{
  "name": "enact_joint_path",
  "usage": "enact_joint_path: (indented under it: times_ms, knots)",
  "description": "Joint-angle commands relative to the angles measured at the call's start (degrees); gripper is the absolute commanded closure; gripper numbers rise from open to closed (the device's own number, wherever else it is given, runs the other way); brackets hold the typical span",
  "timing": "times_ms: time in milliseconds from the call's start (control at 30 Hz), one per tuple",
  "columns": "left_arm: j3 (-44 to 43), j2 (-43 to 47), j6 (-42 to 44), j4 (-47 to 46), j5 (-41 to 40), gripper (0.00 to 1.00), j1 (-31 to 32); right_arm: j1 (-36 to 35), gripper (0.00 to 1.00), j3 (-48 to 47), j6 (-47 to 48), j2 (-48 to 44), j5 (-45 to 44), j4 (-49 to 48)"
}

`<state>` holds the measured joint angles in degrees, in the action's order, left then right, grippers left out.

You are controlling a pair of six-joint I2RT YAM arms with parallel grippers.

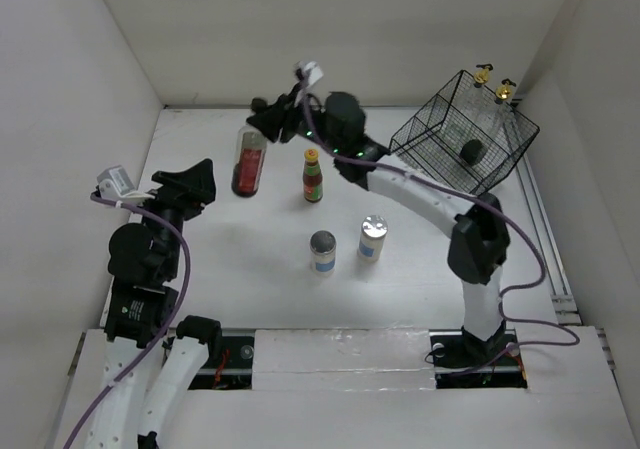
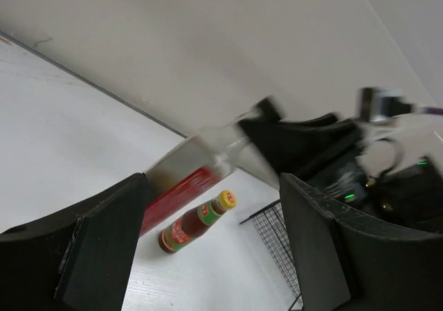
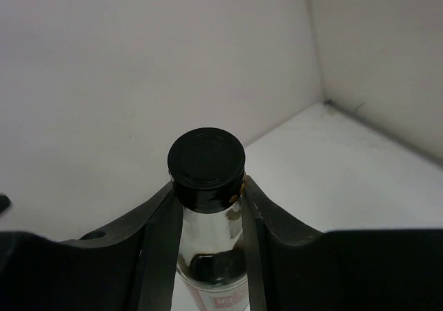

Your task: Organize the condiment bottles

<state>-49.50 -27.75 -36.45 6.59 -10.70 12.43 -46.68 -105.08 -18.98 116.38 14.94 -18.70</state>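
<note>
Directions are read on the top view, with 12 o'clock toward the far wall.

Right arm: we find it reaching across the table (image 1: 270, 299) from its base at 5 o'clock toward 11 o'clock. The right gripper (image 1: 268, 121) sits at the top of the bottle with a red label and dark contents (image 1: 249, 164). On the right wrist view its fingers (image 3: 163, 235) press the glass neck from both sides, just below the black cap (image 3: 208, 162); the jaws are pinching the bottle. The bottle's base is off the table.

Left arm: the left gripper (image 1: 205, 184) is at 9 o'clock, well apart from every container. On the left wrist view its fingers (image 2: 104, 249) stand wide apart with nothing between them.

Remaining containers:
- The sauce bottle (image 1: 313, 177), red-labelled and yellow-capped, stands upright just beside the gripped bottle, at its 3 o'clock.
- The two shakers (image 1: 322, 252) (image 1: 372, 239) stand upright side by side, near each other but not touching, at 6 and 5 o'clock of the sauce bottle.
- The black wire basket (image 1: 440, 119) sits in the 2 o'clock corner. The two cruets (image 1: 482, 74) (image 1: 505, 91) stand inside it against its far side, their gold spouts rising above the rim.

The gripped bottle appears blurred on the left wrist view.
</note>
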Motion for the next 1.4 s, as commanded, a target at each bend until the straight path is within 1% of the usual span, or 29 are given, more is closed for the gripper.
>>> enact_joint_path:
  times_ms: [0,33,67,133,167,200,233,267,367,400,433,467,600,667,767,867,900,1000,1367]
  knots:
    - [0.8,0.33,0.76,-4.12,4.01,0.27,0.32,6.5,0.76,1.6,-3.78,-13.97,-3.24,-16.37]
    - [1.33,-0.2,0.76,-4.13,4.89,0.29,0.32,7.81,0.77,2.76,-3.78,-16.94,-3.86,-16.37]
    - [1.33,-0.2,0.76,-5.0,7.07,0.29,0.32,10.61,0.77,3.9,-3.78,-18.36,-4.47,-15.76]
    - [1.95,-0.99,2.07,-6.41,9.98,0.3,0.32,13.26,0.77,7.51,-3.78,-21.35,-6.05,-15.23]
    - [1.95,-2.65,2.08,-7.28,11.3,0.3,0.32,14.41,0.77,8.74,-2.13,-24.41,-7.28,-15.23]
    - [1.95,-3.45,2.08,-7.29,13.84,0.3,0.32,16.86,0.77,9.62,-2.11,-25.66,-9.47,-14.01]
    - [1.95,-4.32,2.08,-7.29,14.73,0.3,0.32,18.19,0.77,10.15,-1.24,-26.81,-9.49,-12.95]
    - [1.95,-6.42,2.69,-7.29,16.48,0.3,0.32,20.46,0.77,10.16,0.25,-28.64,-11.06,-11.11]
    - [0.11,-9.86,4.01,-6.15,18.6,0.3,0.32,22.76,0.77,10.68,4.9,-30.68,-15.54,-7.86]
    - [-0.68,-11.78,4.54,-5.37,19.13,0.3,0.32,23.29,0.77,10.68,8.49,-31.47,-17.47,-6.97]
    - [-0.69,-12.5,4.54,-5.36,19.75,0.3,0.32,24.6,0.77,10.68,10.09,-31.47,-20.79,-5.4]
    - [-0.69,-13.12,4.54,-5.36,19.75,0.3,0.32,25.48,0.77,10.68,11.15,-31.47,-21.78,-4.77]
    - [-3.4,-16.37,5.77,-2.9,18.96,0.3,0.32,30.58,0.78,11.91,12.57,-32.0,-23.72,-3.63]
    - [-3.42,-18.04,5.77,-2.37,18.96,0.3,0.32,33.12,0.78,12.61,12.57,-31.39,-24.87,-3.63]
    - [-3.94,-18.57,5.77,-1.84,19.66,0.3,0.32,35.07,0.78,13.14,13.62,-29.99,-26.27,-4.32]
    - [-3.94,-18.57,5.77,-2.37,19.66,0.3,0.32,35.69,0.78,13.14,15.99,-28.23,-26.89,-4.33]
    - [-3.42,-18.57,5.77,-2.37,19.66,0.3,0.32,35.69,0.78,13.84,16.69,-28.22,-28.55,-5.89]
    - [-2.89,-18.57,5.77,-2.89,20.19,0.3,0.32,36.21,0.78,13.85,19.07,-26.29,-29.87,-7.83]
    - [-2.36,-18.04,5.25,-3.43,20.19,0.3,0.32,37.8,0.78,13.23,20.21,-20.75,-31.46,-11.8]
